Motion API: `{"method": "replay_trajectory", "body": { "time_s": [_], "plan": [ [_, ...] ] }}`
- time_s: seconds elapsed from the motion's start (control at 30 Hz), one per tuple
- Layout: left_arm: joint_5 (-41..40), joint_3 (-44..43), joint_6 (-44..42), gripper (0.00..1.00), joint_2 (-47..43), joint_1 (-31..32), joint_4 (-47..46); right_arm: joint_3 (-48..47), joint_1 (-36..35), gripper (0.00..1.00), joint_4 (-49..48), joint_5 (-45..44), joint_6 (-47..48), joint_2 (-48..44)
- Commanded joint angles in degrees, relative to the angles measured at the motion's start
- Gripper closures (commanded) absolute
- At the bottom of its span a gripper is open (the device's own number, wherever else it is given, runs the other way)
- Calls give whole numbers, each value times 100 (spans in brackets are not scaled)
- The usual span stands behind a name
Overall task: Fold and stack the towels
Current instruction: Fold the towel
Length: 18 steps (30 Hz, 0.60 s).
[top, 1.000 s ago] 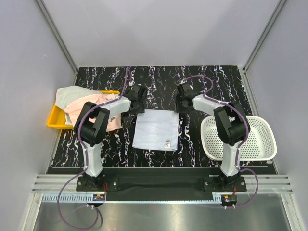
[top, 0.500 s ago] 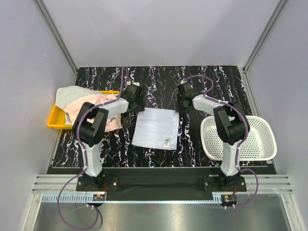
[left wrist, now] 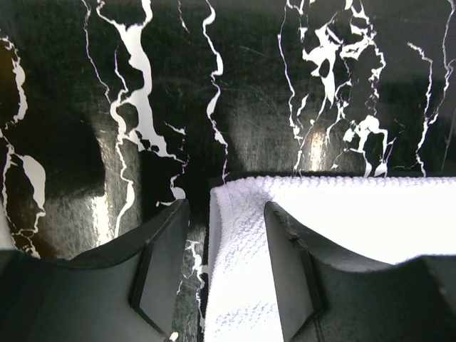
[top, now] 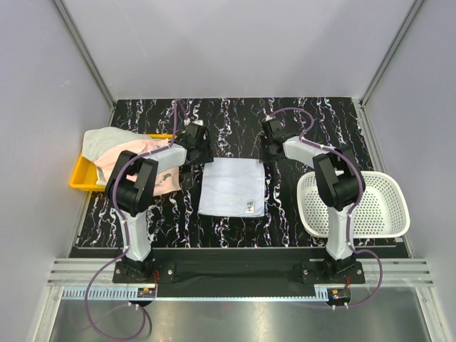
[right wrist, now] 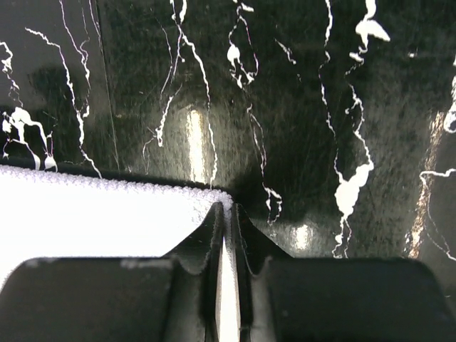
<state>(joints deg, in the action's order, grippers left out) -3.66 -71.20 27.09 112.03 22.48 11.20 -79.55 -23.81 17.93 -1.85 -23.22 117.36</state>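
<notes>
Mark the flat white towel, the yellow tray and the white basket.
flat white towel (top: 229,184), top view, middle of the cloth
yellow tray (top: 80,177), top view, bare left end
white basket (top: 377,206), top view, bare mesh floor

Towel (top: 231,187) is lying flat mid-table (top: 178,221), between the arms. Tray (top: 77,178) is sitting at the left edge, with the towel pile (top: 117,149) spilling over it. Basket (top: 385,206) is sitting on the right. Left hand (left wrist: 226,242) is straddling the towel's far-left corner. Right hand (right wrist: 229,214) is pinching the far-right corner.
</notes>
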Motion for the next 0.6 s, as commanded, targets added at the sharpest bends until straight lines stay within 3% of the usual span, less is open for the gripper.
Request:
{"method": "replay_trajectory", "body": {
  "time_s": [0.0,0.3,0.57],
  "plan": [
    [225,62,77,48,153,-121,-30,-254,78,89,122,-9,213,199],
    [225,-78,86,53,284,-191,-22,-439,87,91,123,62,389,358],
    [261,-280,112,64,407,-183,49,-553,79,91,202,97,432,393]
  ]
}}
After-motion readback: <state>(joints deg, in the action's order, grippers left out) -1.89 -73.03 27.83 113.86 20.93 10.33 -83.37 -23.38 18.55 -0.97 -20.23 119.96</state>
